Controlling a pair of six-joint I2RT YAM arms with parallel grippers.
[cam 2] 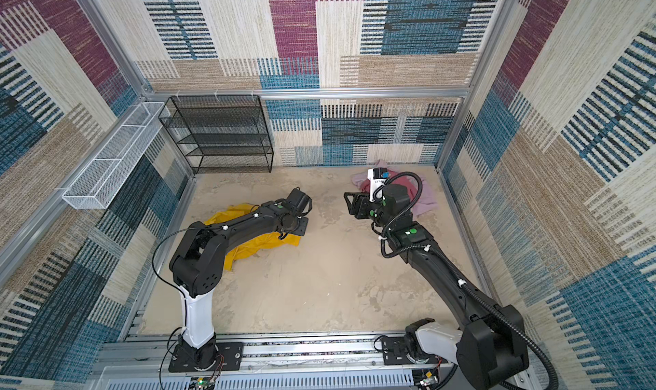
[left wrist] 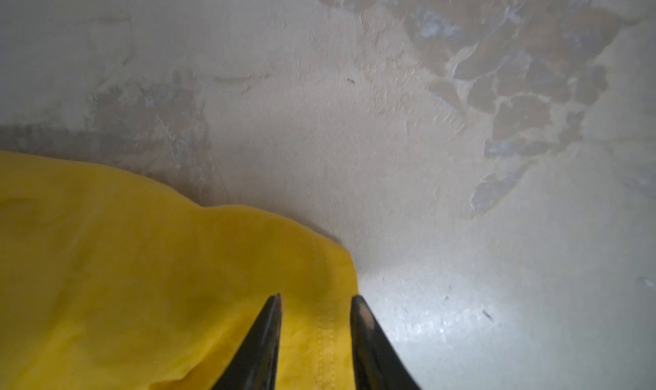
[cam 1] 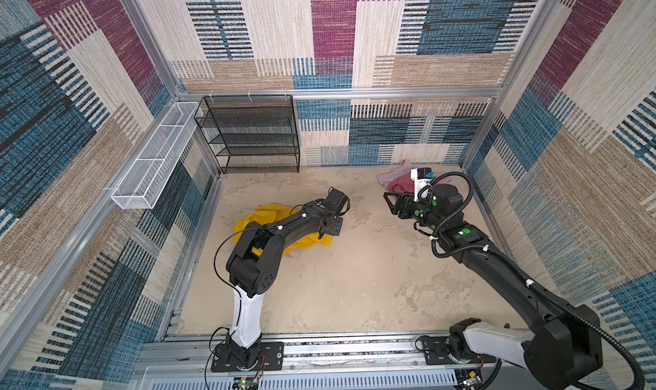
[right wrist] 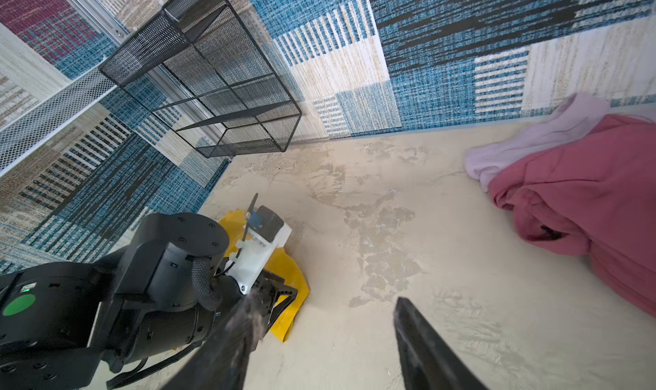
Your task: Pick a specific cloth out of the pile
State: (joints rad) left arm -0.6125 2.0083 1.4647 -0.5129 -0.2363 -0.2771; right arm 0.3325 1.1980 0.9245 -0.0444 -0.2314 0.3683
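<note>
Left gripper (left wrist: 316,299) spread over the yellow cloth (left wrist: 142,281), nothing pinched.
I see that cloth lying on the floor (cam 1: 355,264) left of centre, well apart from the pink-and-lilac pile (right wrist: 585,193) at the back wall (cam 1: 390,136); right gripper (right wrist: 326,301) gapes empty.

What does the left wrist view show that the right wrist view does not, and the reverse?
Only the left wrist view: the stitched hem of the yellow cloth up close, between the tips of the open left gripper. Only the right wrist view: the pink cloth, the lilac cloth, the black mesh shelf, the left arm. Both: the yellow cloth and the mottled table surface.
</note>
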